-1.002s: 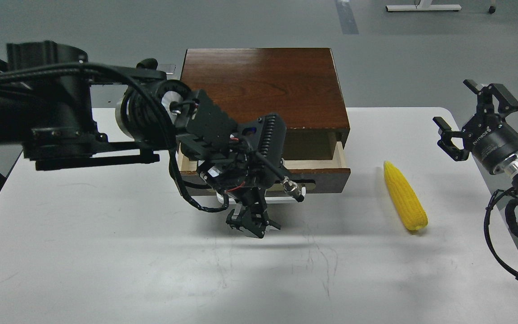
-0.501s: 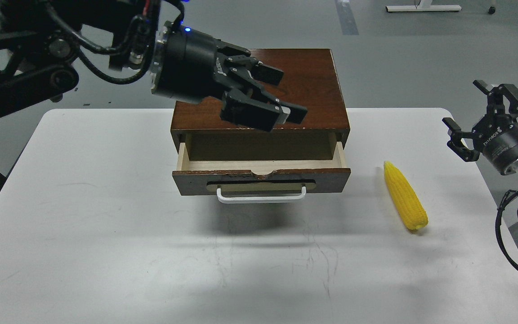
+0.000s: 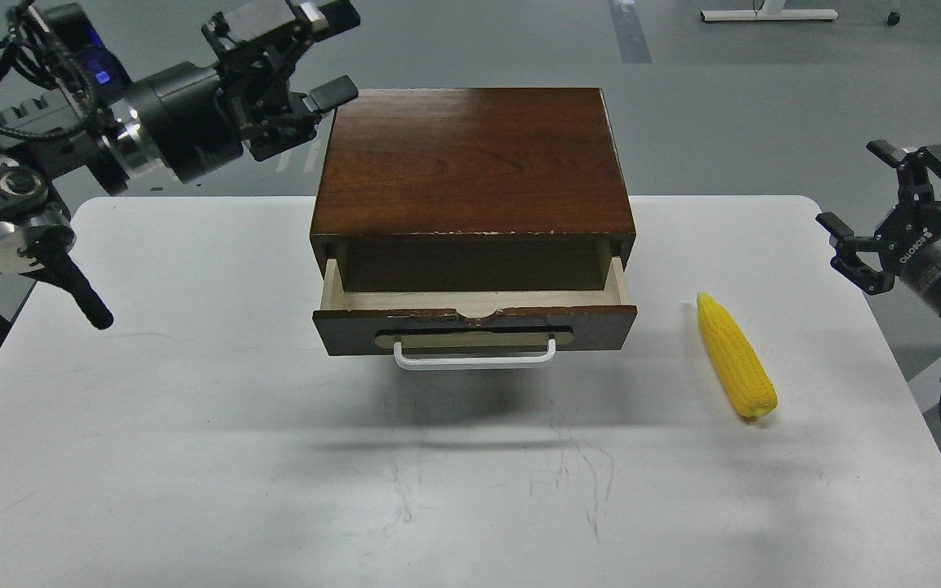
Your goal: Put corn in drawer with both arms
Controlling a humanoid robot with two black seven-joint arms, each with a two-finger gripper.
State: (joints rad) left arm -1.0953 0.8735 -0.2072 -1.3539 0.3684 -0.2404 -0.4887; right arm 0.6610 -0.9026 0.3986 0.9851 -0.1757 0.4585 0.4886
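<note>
The yellow corn (image 3: 735, 357) lies on the white table (image 3: 193, 425), right of the wooden box (image 3: 470, 163), tip pointing away from me. The drawer (image 3: 474, 322) is pulled partly out, its pale inside empty, with its white bar handle (image 3: 474, 358) facing me. My left gripper (image 3: 315, 53) is open and empty, raised at the upper left, beside the box's back left corner. My right gripper (image 3: 887, 200) is open and empty at the table's right edge, up and right of the corn.
The box stands at the table's far middle. The grey floor lies beyond the table, with a white frame base (image 3: 769, 14) far back. My left arm's elbow (image 3: 21, 237) hangs over the table's left edge.
My left gripper left the drawer handle, rose over the box, then swung back to the upper left. The drawer stays pulled out. My right gripper drifted slightly right. The corn has not moved.
</note>
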